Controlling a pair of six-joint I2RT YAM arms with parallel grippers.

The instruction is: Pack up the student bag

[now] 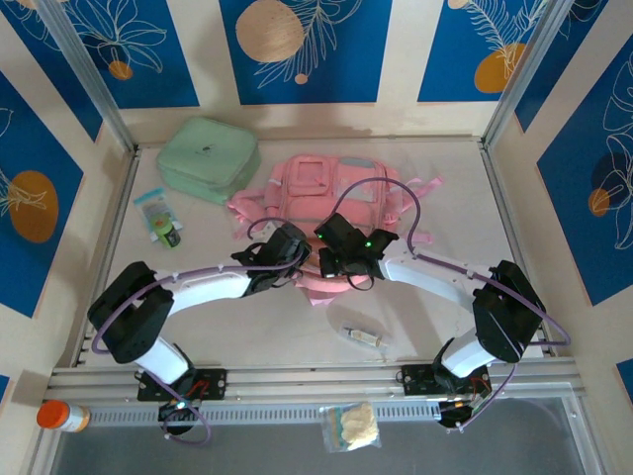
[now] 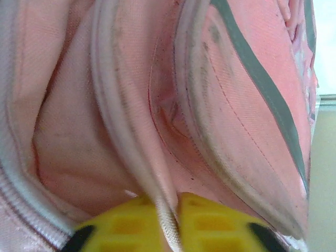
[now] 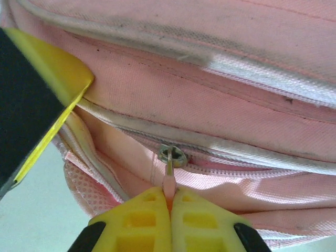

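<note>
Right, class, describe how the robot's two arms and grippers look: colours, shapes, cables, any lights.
Both the left arm and right arm have white links, black joints and looping purple cables. A green light glows on the right wrist. The left gripper and right gripper have yellow fingers with square recesses and black bases.

The right hand (image 3: 170, 195) pinches the pink zip pull (image 3: 168, 177) of the student bag (image 3: 226, 100), above the pale worktop (image 3: 31, 220).
</note>
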